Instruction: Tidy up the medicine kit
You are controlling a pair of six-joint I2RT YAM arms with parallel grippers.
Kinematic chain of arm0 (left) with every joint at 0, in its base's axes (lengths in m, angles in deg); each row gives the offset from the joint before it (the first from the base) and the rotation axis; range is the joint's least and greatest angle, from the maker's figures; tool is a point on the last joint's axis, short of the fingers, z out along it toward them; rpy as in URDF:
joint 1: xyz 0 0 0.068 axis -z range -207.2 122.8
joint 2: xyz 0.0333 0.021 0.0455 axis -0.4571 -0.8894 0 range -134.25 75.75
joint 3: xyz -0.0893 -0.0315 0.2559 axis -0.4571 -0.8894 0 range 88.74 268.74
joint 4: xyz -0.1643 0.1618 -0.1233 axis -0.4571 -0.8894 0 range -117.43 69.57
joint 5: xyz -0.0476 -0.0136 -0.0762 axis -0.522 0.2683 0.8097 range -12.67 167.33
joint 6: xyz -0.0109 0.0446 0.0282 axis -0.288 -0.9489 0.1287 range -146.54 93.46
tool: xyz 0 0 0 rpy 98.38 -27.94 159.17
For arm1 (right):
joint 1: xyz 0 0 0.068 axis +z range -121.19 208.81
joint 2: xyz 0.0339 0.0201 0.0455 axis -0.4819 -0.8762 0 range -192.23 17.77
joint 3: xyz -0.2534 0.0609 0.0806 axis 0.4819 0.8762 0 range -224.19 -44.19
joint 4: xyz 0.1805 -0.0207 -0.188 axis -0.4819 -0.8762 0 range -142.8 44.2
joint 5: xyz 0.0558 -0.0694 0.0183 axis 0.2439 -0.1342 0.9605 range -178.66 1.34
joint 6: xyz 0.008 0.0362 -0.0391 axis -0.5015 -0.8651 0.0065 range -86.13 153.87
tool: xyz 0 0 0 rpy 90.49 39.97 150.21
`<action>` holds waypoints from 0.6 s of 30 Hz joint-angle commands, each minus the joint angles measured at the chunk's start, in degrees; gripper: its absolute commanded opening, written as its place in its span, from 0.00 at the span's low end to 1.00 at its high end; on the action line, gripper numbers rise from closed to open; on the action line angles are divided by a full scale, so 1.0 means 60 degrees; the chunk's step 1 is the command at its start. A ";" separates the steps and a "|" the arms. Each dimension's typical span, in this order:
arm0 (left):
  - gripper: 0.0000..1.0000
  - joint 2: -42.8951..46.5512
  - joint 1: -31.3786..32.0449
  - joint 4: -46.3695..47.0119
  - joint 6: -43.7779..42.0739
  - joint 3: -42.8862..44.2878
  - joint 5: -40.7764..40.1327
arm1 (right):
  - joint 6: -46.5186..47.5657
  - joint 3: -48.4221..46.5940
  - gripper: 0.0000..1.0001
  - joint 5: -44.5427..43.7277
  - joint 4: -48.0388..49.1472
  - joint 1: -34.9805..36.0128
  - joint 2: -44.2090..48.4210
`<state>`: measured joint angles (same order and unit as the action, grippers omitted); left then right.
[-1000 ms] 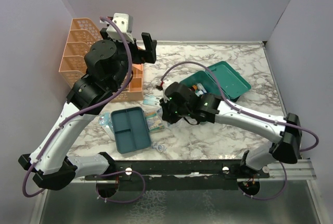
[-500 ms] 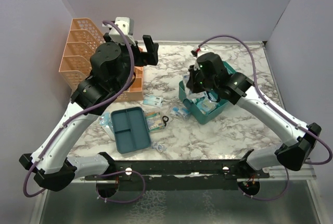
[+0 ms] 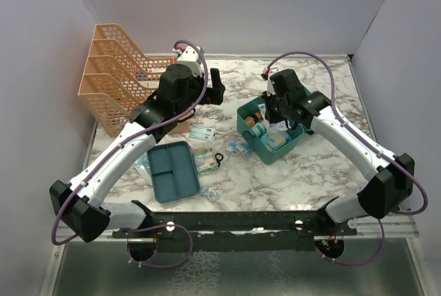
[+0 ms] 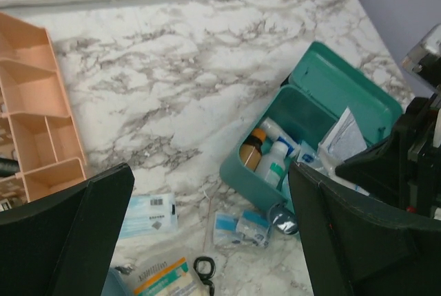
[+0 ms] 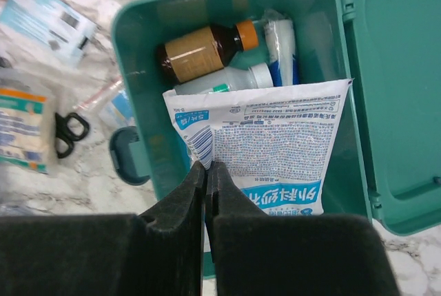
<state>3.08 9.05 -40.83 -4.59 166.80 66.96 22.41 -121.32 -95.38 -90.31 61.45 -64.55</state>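
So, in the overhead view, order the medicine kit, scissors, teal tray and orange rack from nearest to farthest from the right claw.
1. Medicine kit, right under the right claw, which pinches a white pouch.
2. Scissors, just left of the kit.
3. Teal tray, farther left, lower in view.
4. Orange rack, far left.

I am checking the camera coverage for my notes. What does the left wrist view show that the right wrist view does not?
Only the left wrist view: the orange rack and the left claw, wide open. Both: the right claw shut on the edge of the white pouch, the open medicine kit, the brown bottle inside it and the small black scissors beside the kit.
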 commanded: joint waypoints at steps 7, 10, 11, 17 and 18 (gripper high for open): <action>0.98 -0.0931 -0.0837 0.2343 0.0106 -0.2084 0.2296 | 0.1135 0.0544 0.01 0.0513 0.0622 -0.0256 -0.1190; 0.96 -0.1543 -0.1021 0.2745 -0.0157 -0.2131 0.2790 | 0.1437 0.0569 0.01 0.0532 0.0611 -0.0255 -0.1533; 0.95 -0.1687 -0.1036 0.2817 -0.0312 -0.2107 0.2932 | 0.1461 0.0614 0.01 0.0505 0.0597 -0.0255 -0.1606; 0.95 -0.2226 -0.1137 0.2857 -0.1095 -0.1802 0.2776 | 0.1747 0.1110 0.01 0.0589 0.0761 -0.0256 -0.1640; 0.95 -0.2287 -0.1179 0.2955 -0.1109 -0.1780 0.2726 | 0.1844 0.1240 0.01 0.0686 0.0842 -0.0255 -0.1621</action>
<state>-9.94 2.60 -27.15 -8.04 153.95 82.06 30.67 -116.03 -93.41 -88.06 60.01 -74.50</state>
